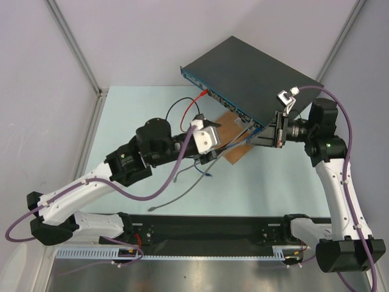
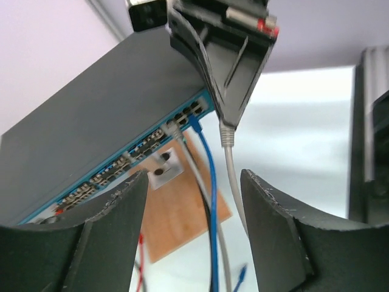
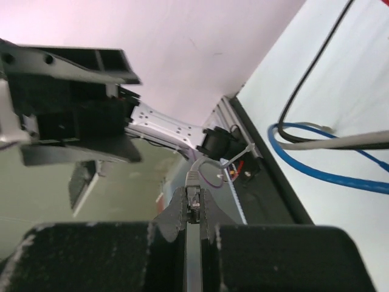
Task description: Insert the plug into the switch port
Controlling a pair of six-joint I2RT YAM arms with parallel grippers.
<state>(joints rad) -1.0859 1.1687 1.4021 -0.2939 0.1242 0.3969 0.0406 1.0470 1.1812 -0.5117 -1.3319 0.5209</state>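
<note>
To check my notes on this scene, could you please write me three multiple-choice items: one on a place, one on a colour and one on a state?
1. Where does the wooden board lie?
A) partly under the switch
B) on top of the switch
C) beside the arm bases

2. What colour is the cable in the right gripper?
A) red
B) grey
C) green

3. How is the left gripper?
A) shut on the wooden board
B) shut on the switch
C) open and empty

Answers:
1 A, the top view shows the board poking out from beneath the switch.
2 B, a grey lead hangs from the pinched plug.
3 C, its jaws stand apart around nothing.
</note>
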